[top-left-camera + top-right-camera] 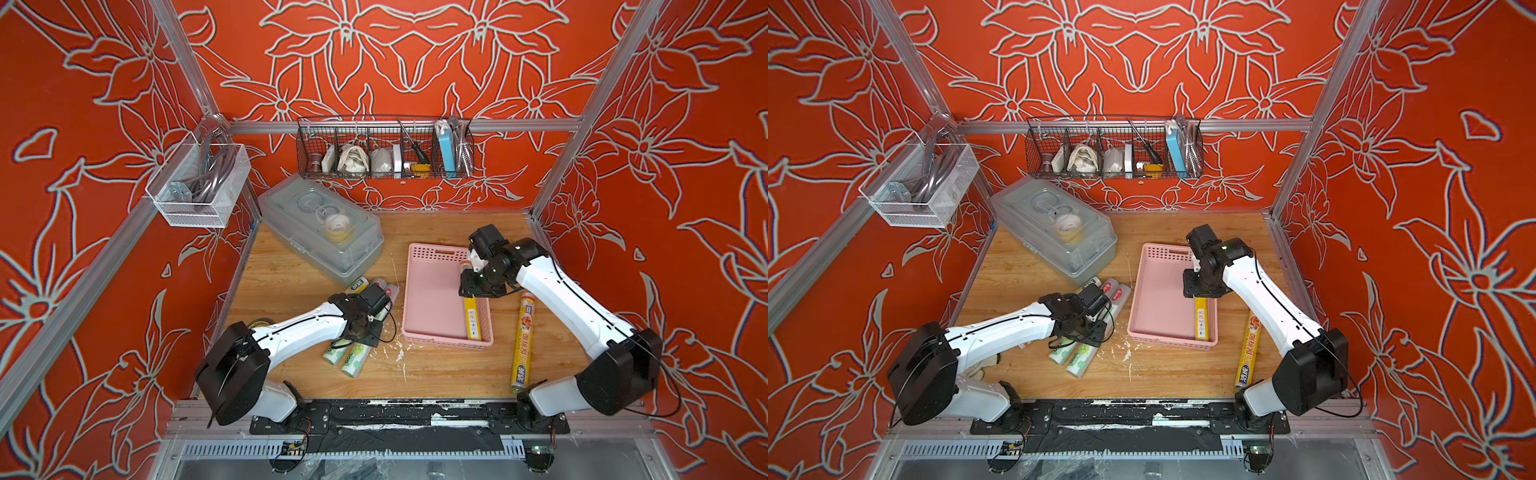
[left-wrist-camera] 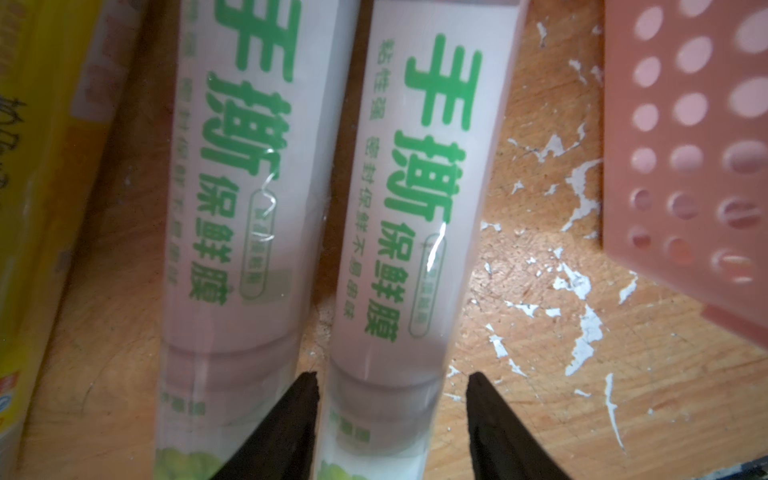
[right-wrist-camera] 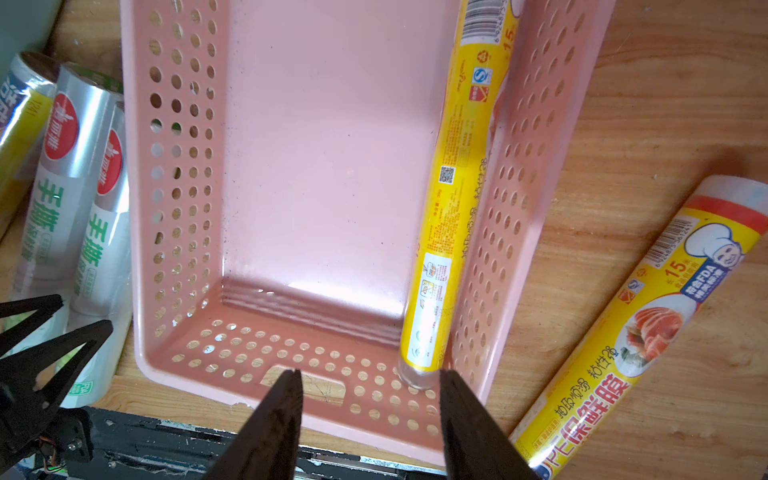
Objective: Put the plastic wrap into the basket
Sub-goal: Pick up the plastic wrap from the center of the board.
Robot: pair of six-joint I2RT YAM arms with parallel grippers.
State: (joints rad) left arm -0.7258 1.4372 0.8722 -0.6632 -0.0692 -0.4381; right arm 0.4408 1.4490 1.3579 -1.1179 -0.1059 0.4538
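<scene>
The pink basket (image 1: 436, 249) (image 1: 1163, 286) sits right of centre on the wooden table. One yellow plastic wrap roll (image 1: 472, 320) (image 3: 457, 187) lies inside it along its right wall. My right gripper (image 3: 370, 372) (image 1: 467, 284) hangs open over the basket, with nothing between its fingers. Another yellow roll (image 1: 523, 345) (image 3: 648, 324) lies on the table right of the basket. Left of the basket lie two white-and-green rolls (image 1: 336, 355) (image 2: 232, 187) side by side. My left gripper (image 2: 392, 376) is open, its fingers straddling the roll (image 2: 415, 208) nearer the basket, one finger between the two rolls. A third yellow roll (image 1: 357, 286) (image 2: 33, 166) lies beyond them.
A clear lidded plastic box (image 1: 320, 228) with a tape roll on top stands at the back left. A black wire basket (image 1: 384, 153) hangs on the back wall and a white mesh basket (image 1: 199, 187) on the left frame. The wood (image 2: 582, 199) is flaked white near the pink basket.
</scene>
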